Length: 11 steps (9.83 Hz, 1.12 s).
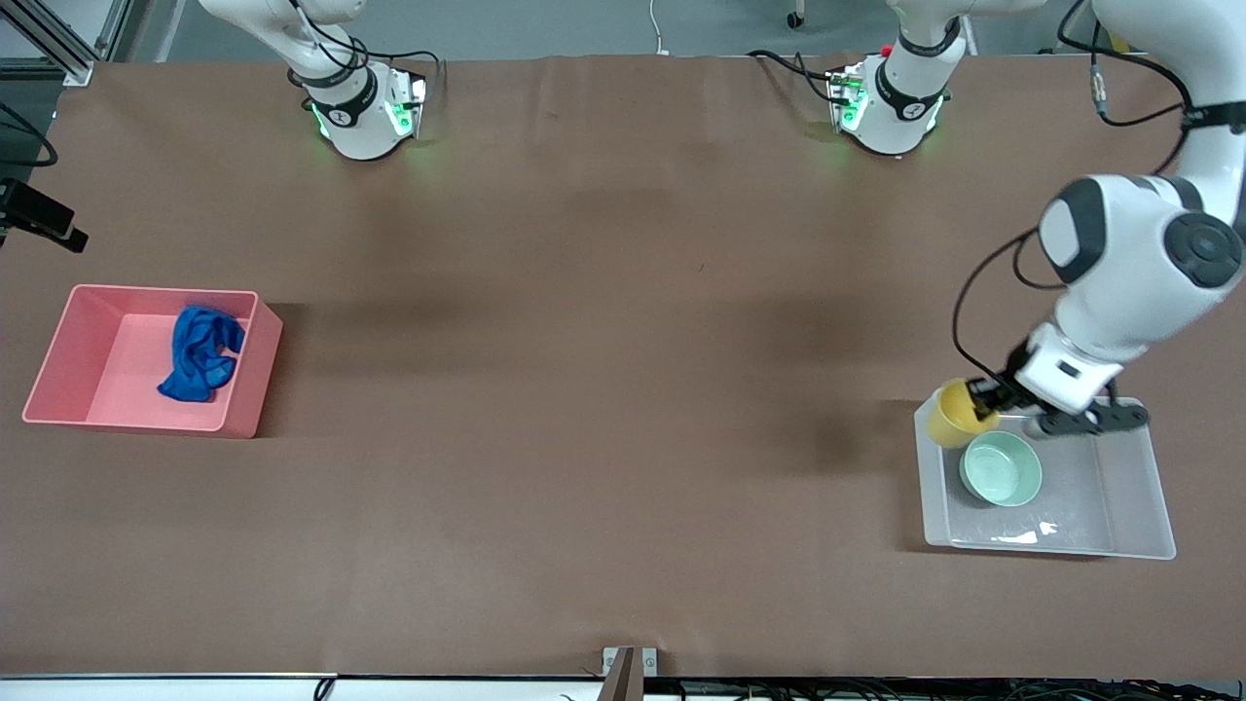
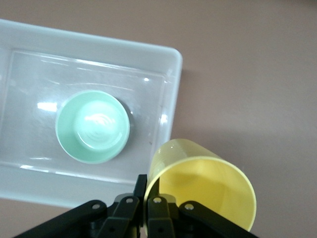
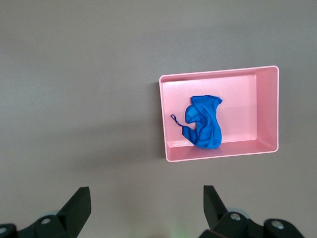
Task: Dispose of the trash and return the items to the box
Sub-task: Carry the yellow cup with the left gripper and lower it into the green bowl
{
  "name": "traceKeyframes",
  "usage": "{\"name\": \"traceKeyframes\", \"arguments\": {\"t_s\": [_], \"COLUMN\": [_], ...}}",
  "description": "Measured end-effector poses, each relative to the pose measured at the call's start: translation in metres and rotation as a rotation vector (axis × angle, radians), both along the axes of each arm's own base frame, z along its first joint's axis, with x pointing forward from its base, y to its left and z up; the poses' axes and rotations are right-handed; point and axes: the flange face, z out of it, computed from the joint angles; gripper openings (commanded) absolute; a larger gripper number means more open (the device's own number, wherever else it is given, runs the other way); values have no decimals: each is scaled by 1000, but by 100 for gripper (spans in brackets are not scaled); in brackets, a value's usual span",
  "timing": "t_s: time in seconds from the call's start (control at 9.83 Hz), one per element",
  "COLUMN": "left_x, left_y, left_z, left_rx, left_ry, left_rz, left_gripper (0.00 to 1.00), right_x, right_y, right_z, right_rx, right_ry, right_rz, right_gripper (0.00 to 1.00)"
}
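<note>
yellow cup (image 1: 952,414) pinched by left gripper (image 1: 985,401) over clear bin (image 1: 1129,487) corner; right gripper (image 3: 146,208) spread wide, empty.

Pink bin (image 1: 60,350) on brown table (image 1: 584,341), toward right arm's end

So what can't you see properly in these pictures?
- Right gripper: mostly out of the front view; its wrist view cuts off all but the spread fingertips.
- Yellow cup: its base is hidden in the left wrist view, and the left gripper covers part of it in front.
- Blue rag: its string shows only from the right wrist.
</note>
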Motion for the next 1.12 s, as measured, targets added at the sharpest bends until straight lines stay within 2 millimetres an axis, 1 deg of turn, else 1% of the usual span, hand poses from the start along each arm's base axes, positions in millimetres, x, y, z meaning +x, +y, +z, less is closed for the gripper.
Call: {"name": "traceKeyframes", "arguments": {"t_s": [0.1, 0.2, 0.31, 0.51, 0.61, 0.92, 1.02, 1.12], "left_x": [15, 27, 35, 38, 37, 33, 32, 31], "left_y": [20, 41, 60, 93, 101, 109, 111, 112], "left_z": [-19, -40, -56, -84, -95, -118, -125, -131], "left_rx": [11, 12, 18, 40, 44, 44, 44, 44], "left_ry": [20, 46, 66, 107, 125, 165, 176, 184], "left_rz": [-2, -15, -45, -87, -96, -117, -123, -127], "left_gripper": [0, 0, 0, 0, 1, 3, 14, 53], "right_x": [0, 0, 0, -1, -1, -1, 0, 0], "right_y": [0, 0, -1, -1, -1, -2, -2, -1], "right_z": [0, 0, 0, 0, 0, 0, 0, 0], "right_rx": [0, 0, 0, 1, 1, 0, 0, 7], "right_ry": [0, 1, 2, 4, 4, 3, 1, -1], "right_rz": [0, -1, -1, -3, -3, -3, -3, -2], "right_gripper": [100, 100, 100, 100, 100, 100, 100, 100]}}
